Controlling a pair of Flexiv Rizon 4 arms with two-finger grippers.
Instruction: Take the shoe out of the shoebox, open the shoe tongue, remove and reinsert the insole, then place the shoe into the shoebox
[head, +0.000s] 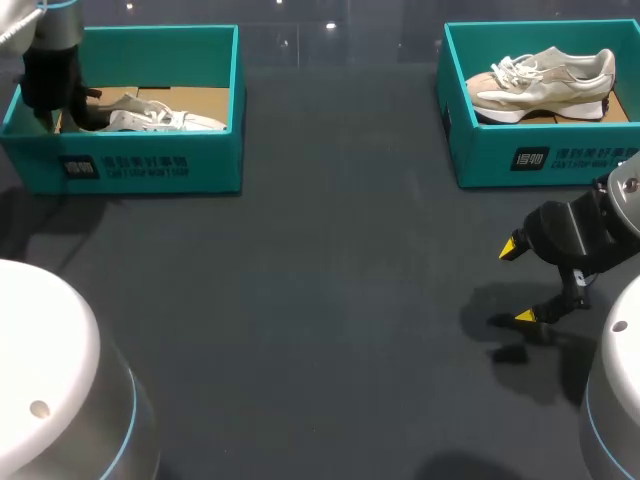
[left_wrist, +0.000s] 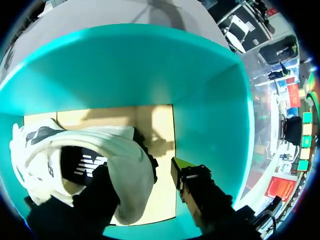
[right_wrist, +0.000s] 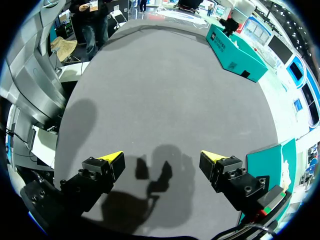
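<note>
A white shoe (head: 160, 118) lies inside the left teal shoebox (head: 140, 165). My left gripper (head: 60, 105) reaches down into that box at the shoe's heel end. In the left wrist view the white shoe (left_wrist: 125, 150) shows its dark lining, and the left gripper (left_wrist: 142, 172) is open astride the heel wall. One finger sits over the shoe's opening, while the yellow-tipped finger (left_wrist: 180, 167) stands just clear outside the heel. The cardboard floor and teal walls (left_wrist: 150, 65) surround them. My right gripper (head: 518, 282) hangs open and empty over the table at the right (right_wrist: 162, 157).
A second teal shoebox (head: 540, 160) at the back right holds a beige shoe (head: 545, 82). In the right wrist view its corner (right_wrist: 272, 165) is beside the right finger. Dark table (head: 330, 300) spreads between the boxes.
</note>
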